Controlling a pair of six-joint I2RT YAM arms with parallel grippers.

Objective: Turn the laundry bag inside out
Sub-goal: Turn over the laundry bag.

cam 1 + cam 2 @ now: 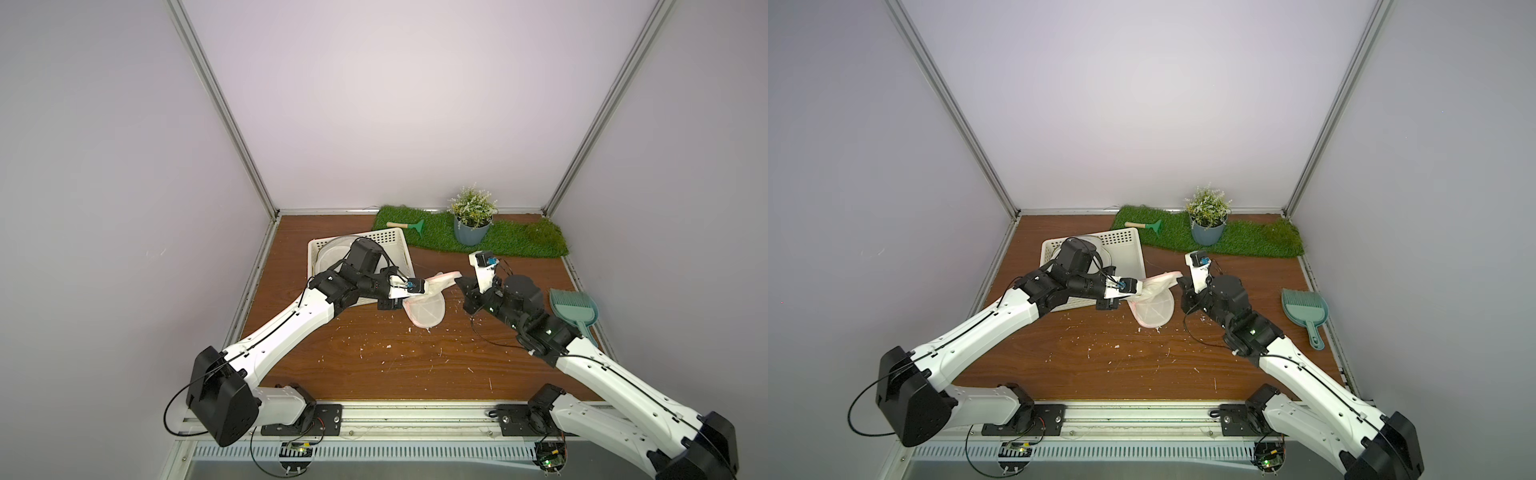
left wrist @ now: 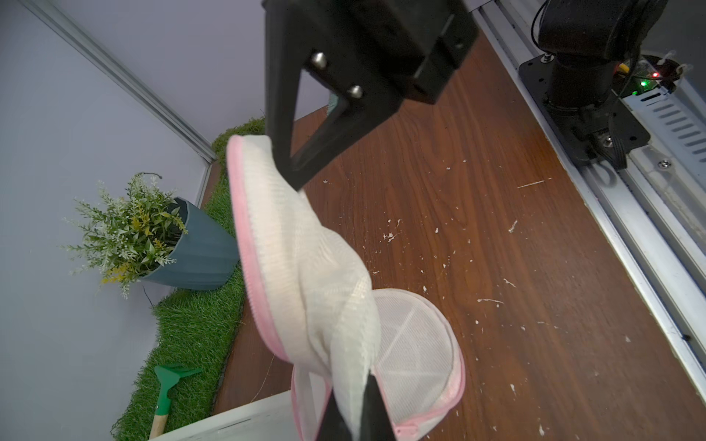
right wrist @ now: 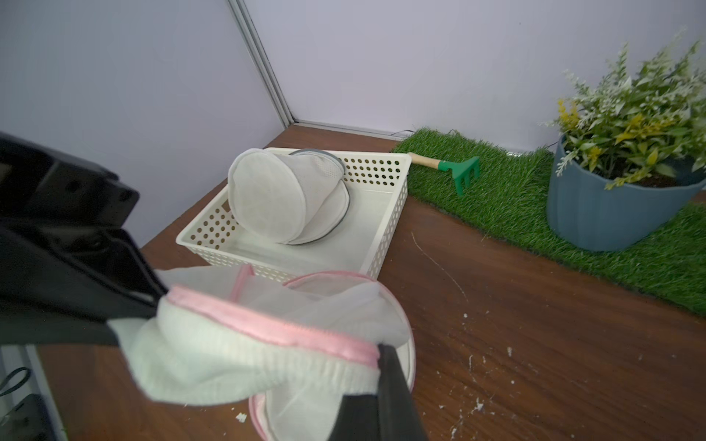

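The laundry bag [image 1: 428,309] is white mesh with pink zipper trim. It hangs mid-table between my two grippers in both top views, and its round end [image 1: 1154,309] hangs above the wood. My left gripper [image 2: 359,412] is shut on a bunched fold of the bag [image 2: 305,267]. My right gripper [image 3: 378,382] is shut on the pink-trimmed edge of the bag [image 3: 229,355]. In a top view the left gripper [image 1: 426,286] and the right gripper [image 1: 459,283] face each other closely, with stretched fabric between them.
A white perforated basket [image 1: 386,239] behind the left arm holds another mesh bag [image 3: 267,198] with grey trim. A grass mat [image 1: 511,241] at the back carries a potted plant [image 1: 471,232] and a green rake [image 1: 409,226]. A teal dustpan [image 1: 573,309] lies at the right edge. White crumbs litter the wood.
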